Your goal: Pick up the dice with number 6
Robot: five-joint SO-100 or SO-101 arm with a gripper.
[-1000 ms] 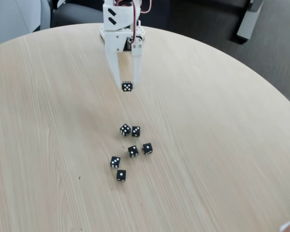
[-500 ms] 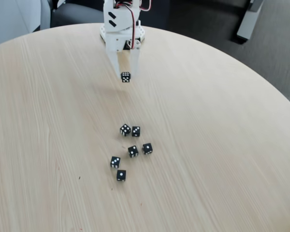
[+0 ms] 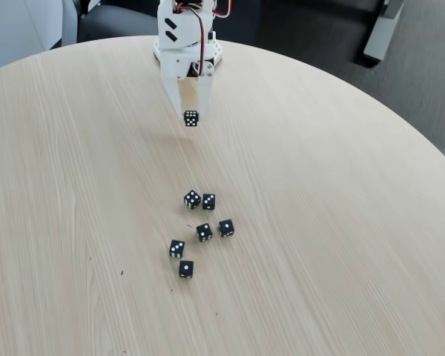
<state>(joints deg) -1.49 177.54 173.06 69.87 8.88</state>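
Since a second ago, the gripper (image 3: 190, 119) has been pulled back toward the far side of the table (image 3: 341, 193), and the dice with number 6 (image 3: 190, 118) has been carried along with it. In the fixed view the white arm (image 3: 184, 41) is seen at the far edge of the round wooden table, bent down so that its two long fingers (image 3: 204, 93) point toward the near side. The fingers are closed tight on the little black dice, which is held at their tips, off the wood. Six other black dice (image 3: 200, 231) are left in a small bunch well apart, nearer the middle of the table.
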